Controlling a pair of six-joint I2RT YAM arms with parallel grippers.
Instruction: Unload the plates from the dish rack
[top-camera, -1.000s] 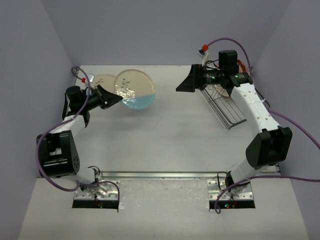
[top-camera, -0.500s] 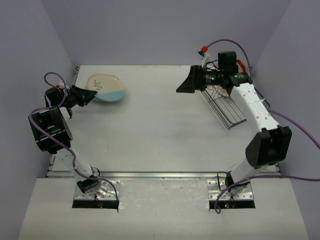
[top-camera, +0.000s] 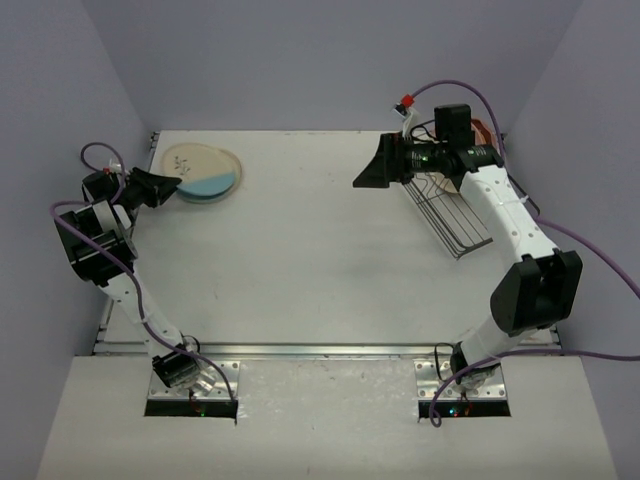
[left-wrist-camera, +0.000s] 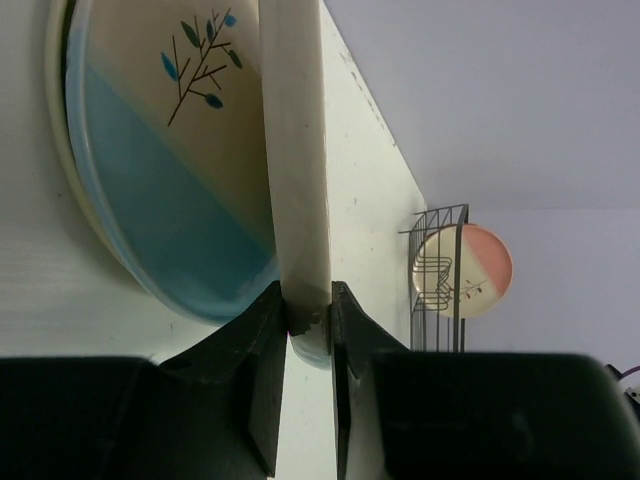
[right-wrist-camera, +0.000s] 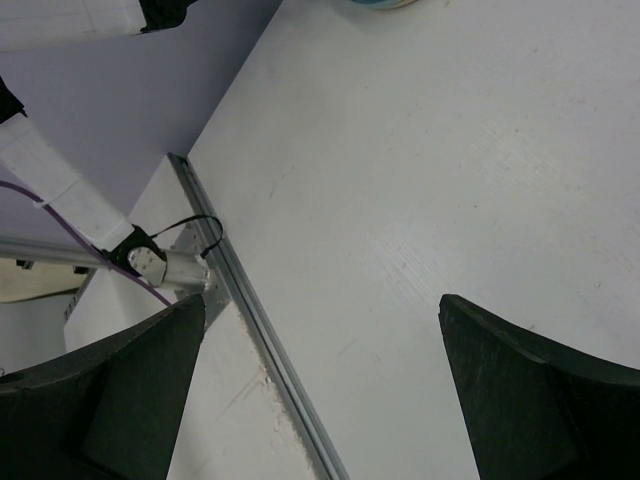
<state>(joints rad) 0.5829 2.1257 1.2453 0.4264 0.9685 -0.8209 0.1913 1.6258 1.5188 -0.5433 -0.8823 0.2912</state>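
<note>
- Your left pincer (left-wrist-camera: 308, 318) grips the blue-segment plate (left-wrist-camera: 150, 200) by its rim, low over the surface (top-camera: 320, 260); I judge this the set-down step
- Next, release and back off; your wide-open right pincer (right-wrist-camera: 320, 300) waits by the dish rack (top-camera: 455, 220)

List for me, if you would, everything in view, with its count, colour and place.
flat plates: two, stacked, the top one cream with a light-blue segment and a leaf sprig, lying at the table's far left.
held plate: one, cream with light blue at the rim, gripped just over the flat plates.
pink plate: one, cream and pink, standing in the dish rack.
dish rack: one, dark wire, far right of the table.
table: one, white.
walls: lilac, around the table.
left claw: one, black, shut on the held plate's rim.
right claw: one, black, open and empty, over the table.
</note>
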